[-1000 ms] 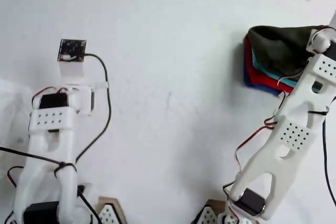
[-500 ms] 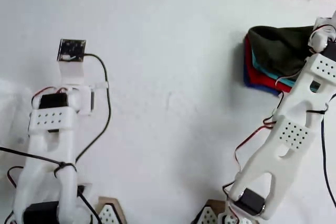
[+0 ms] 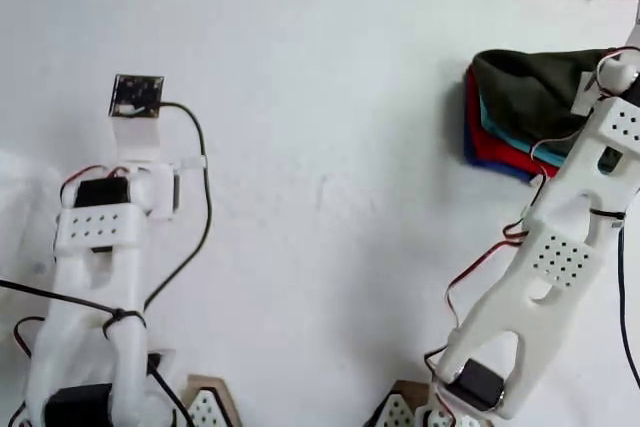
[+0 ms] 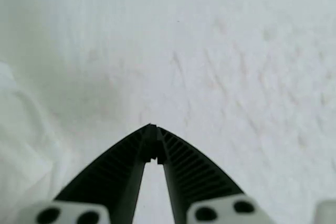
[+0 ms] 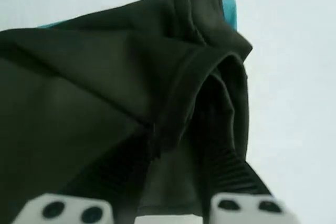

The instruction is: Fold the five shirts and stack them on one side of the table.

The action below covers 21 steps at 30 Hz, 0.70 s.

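The right gripper's jaws are parted over the dark shirt, which tops the folded stack at the table's right side. The left gripper's jaws are pressed together over the white tabletop.

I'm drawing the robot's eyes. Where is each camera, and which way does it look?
High view: fixed above the table, looking down; the left arm, right arm and the shirt stack show.
Left wrist view: on the left wrist, facing the table; its shut left claw shows.
Right wrist view: on the right wrist, facing the dark top shirt; the right claw shows.
Shared: high and right wrist views both see the dark top shirt.
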Motion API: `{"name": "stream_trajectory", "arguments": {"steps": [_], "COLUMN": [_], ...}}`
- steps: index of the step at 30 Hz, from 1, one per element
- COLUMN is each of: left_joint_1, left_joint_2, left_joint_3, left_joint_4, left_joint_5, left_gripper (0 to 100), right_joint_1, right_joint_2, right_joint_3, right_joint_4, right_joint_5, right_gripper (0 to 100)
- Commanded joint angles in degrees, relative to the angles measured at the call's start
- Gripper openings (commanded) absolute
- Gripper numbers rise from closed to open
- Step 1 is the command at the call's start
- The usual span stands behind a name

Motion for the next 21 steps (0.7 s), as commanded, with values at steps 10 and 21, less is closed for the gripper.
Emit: {"name": "stream_trajectory", "arguments": {"steps": [10,21], "left_joint_1": [-0.4,-0.2], "left_joint_2": [-1.7,-1.5], "left_joint_3": [-0.2,-0.2], "left_joint_4": [-0.5,-0.5], "left_joint_5": [-0.3,-0.3], "left_gripper": [2,2], "right_joint_1": [-0.2,0.2], "right_joint_2": [1.9,4.5], "right_joint_3": [-2.2,-2.5], "right_joint_4": [-1.5,-9.8], "right_joint_5": [0.0,0.0], "right_gripper": [11.6,5.2]}}
